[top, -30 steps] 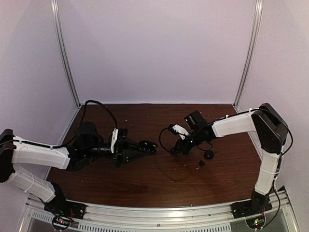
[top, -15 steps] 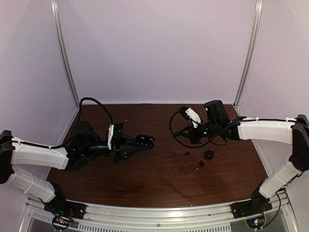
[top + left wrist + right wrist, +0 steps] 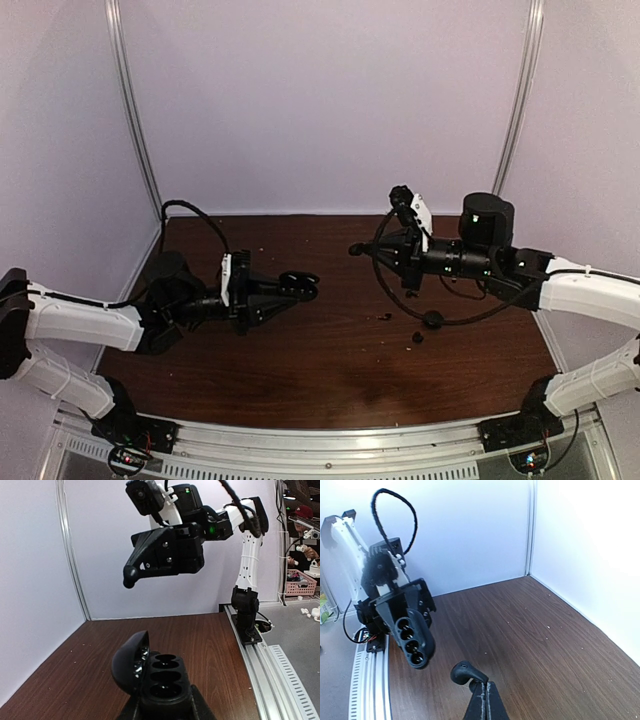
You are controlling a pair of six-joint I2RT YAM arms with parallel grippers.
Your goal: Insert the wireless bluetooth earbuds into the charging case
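Observation:
My left gripper [image 3: 288, 289] is shut on the charging case [image 3: 301, 284], a black oval case with its lid open and a row of round sockets showing. It is held above the table at centre left. The case fills the bottom of the left wrist view [image 3: 162, 672] between my fingers [image 3: 202, 707]. My right gripper [image 3: 362, 250] is shut on the stem of one black earbud [image 3: 464, 671], held in the air right of the case and apart from it. The case's sockets face that earbud in the right wrist view [image 3: 414, 640].
Loose black pieces lie on the brown table [image 3: 300, 370] under the right arm: a rounded one [image 3: 432, 320], a smaller one [image 3: 417, 338] and a tiny one [image 3: 385, 317]. Pale specks dot the wood. White walls and metal posts close off the back and sides.
My right arm has risen off the table and swung back and to the right, carrying the earbud up. My left gripper has drawn slightly back and up with the case.

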